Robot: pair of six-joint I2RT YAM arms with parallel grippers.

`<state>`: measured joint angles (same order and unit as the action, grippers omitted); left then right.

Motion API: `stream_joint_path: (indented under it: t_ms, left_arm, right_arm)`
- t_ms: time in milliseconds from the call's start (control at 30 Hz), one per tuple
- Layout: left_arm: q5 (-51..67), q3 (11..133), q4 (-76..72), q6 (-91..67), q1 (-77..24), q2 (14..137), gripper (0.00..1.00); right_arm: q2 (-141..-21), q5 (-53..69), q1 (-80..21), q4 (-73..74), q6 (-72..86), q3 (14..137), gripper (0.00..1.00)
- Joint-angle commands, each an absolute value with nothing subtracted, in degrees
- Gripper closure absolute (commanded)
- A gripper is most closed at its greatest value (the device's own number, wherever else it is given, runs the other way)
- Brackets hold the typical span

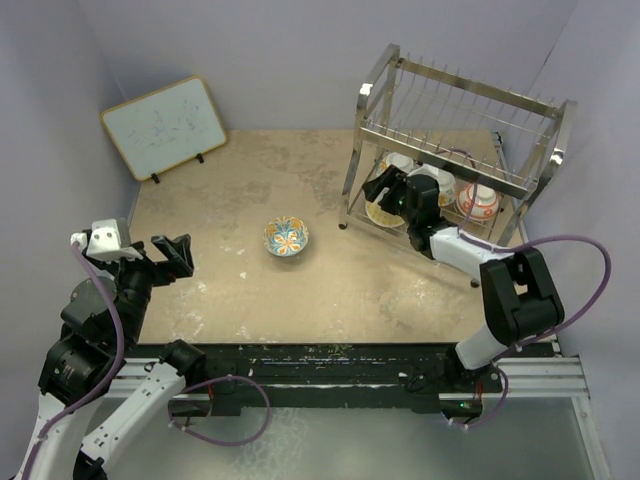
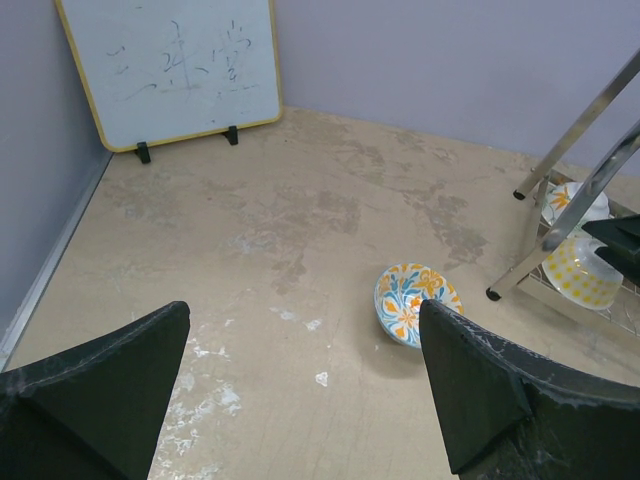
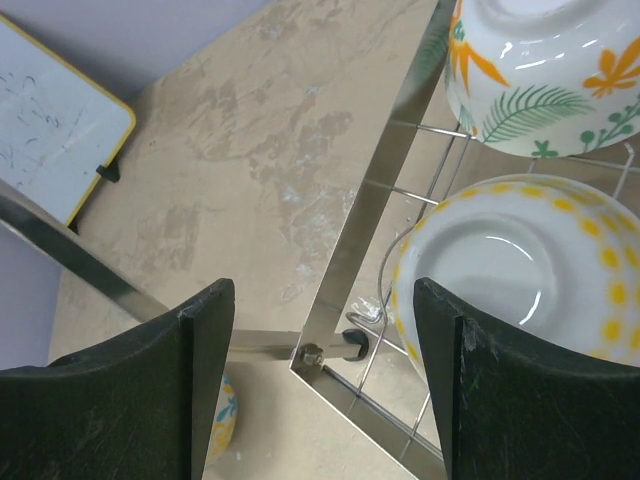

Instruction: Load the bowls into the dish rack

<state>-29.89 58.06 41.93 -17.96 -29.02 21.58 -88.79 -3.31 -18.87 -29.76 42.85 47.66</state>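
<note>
A blue-and-orange floral bowl [image 1: 287, 237] [image 2: 415, 303] lies on the table's middle, open side up. The dish rack [image 1: 455, 150] stands at the back right, with at least four bowls in its lower tier: a yellow-dotted bowl [image 3: 510, 270] [image 1: 385, 212], a fern-patterned bowl [image 3: 540, 70], another white patterned bowl and a red-orange bowl [image 1: 478, 200]. My right gripper [image 1: 395, 190] [image 3: 322, 320] is open at the rack's front-left corner, its right finger close beside the yellow-dotted bowl, nothing between the fingers. My left gripper [image 1: 172, 255] [image 2: 305, 330] hovers open at the left, well short of the floral bowl.
A wood-framed whiteboard [image 1: 165, 127] [image 2: 170, 65] leans at the back left corner. The rack's chrome leg [image 2: 560, 215] and frame bar [image 3: 385, 170] run close to the right gripper. Purple walls enclose the table on three sides.
</note>
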Motion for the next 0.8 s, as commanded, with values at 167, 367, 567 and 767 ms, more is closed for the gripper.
stream_joint_path:
  t_ms: [167, 367, 567, 767]
  left_arm:
    - [-31.26, 57.78, 40.92, -16.95, -29.29, 20.27, 0.01]
    - [-31.81, 57.81, 41.20, -16.64, -29.28, 19.79, 0.01]
    - [-31.70, 57.58, 41.32, -16.95, -29.27, 19.36, 0.01]
    - [-31.14, 57.01, 41.23, -17.18, -29.28, 19.12, 0.01]
  right_arm:
    - [-92.99, -6.02, -20.08, -34.92, 43.81, 51.56, 0.26]
    - [-89.80, -15.81, -20.39, -26.49, 45.74, 49.93, 0.26]
    - [-84.53, -24.73, -20.39, -16.62, 46.68, 47.07, 0.26]
    - [-82.36, -31.38, -20.39, -9.56, 42.64, 47.52, 0.25]
